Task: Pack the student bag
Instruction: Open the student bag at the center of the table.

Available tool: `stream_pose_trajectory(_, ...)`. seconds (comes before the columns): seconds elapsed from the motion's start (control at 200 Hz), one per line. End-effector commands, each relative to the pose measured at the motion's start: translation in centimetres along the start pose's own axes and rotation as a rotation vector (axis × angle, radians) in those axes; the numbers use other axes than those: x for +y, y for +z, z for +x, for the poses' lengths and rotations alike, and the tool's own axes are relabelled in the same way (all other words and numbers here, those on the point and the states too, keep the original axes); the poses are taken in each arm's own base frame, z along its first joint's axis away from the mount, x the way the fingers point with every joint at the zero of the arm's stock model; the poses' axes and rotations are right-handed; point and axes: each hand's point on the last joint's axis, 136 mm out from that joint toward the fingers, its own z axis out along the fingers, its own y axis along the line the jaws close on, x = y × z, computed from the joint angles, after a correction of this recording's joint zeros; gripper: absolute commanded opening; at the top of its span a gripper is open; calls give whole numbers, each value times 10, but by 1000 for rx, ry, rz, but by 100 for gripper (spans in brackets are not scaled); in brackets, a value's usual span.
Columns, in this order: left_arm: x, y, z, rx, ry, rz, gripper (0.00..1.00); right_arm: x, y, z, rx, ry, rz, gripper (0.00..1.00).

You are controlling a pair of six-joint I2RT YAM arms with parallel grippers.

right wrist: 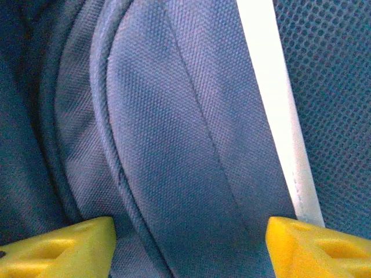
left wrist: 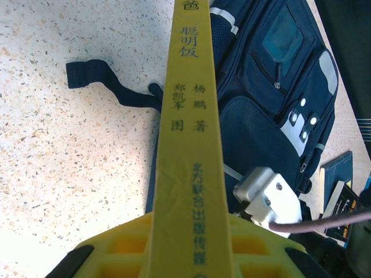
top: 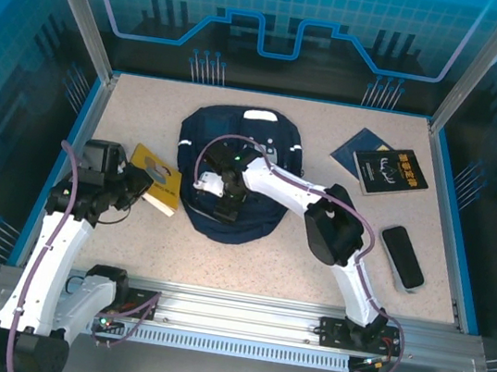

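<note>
The student bag is a navy backpack lying flat in the middle of the table, shown close up in the left wrist view. My left gripper is to its left, shut on a yellow book. The book's spine stands edge-on between the yellow fingers and points toward the bag. My right gripper is down on the bag's lower front. It is open, its yellow fingertips straddling a seamed fold of navy fabric beside a thin white stripe.
A dark blue booklet and a black book with gold print lie at the back right. A black case is by the right edge. A dark strap trails left of the bag. Blue rails border the table.
</note>
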Motion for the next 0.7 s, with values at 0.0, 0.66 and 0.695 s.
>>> stream_pose_trajectory(0.0,-11,-6,-3,-14,24,60,3,-3,14,-1,14,-16,-29,64)
stream_pose_trajectory(0.66,-5,-29,10,-43,55,135,3,-96,-133,-63,-411,416,194,0)
stream_pose_trajectory(0.695,-7,-30,12,-36,61,147,3,-101,-139,-64,-420,445,208,0)
